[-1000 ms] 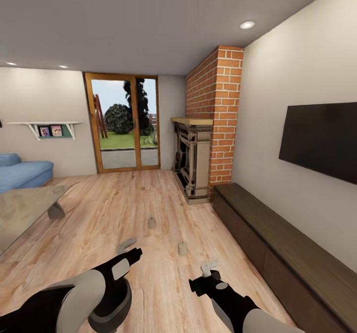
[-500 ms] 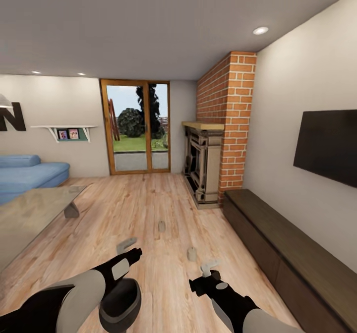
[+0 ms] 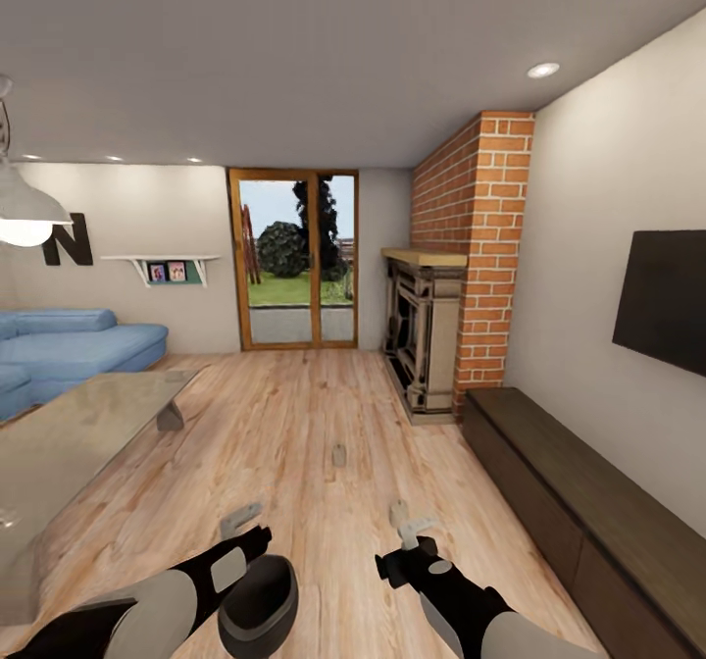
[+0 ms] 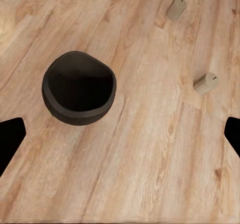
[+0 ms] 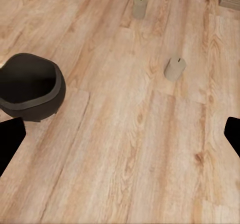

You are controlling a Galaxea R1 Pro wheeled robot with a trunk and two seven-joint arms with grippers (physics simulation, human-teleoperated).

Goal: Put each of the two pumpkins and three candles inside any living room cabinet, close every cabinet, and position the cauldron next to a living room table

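Both pincers, left [image 3: 245,524] and right [image 3: 412,532], spread wide, empty. Risk: base rolling forward could topple matte black round-bellied cauldron [image 3: 258,604] or nearer stubby tan candle [image 5: 174,69].

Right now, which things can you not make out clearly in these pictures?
- Matte black cauldron: head view, partly covered by left arm.
- Nearer tan candle: head view, partly behind right gripper; jaw state unclear.
- Long dark-brown cabinet: near end cut off by frame edge.
- Glass coffee table: cut off at left edge.
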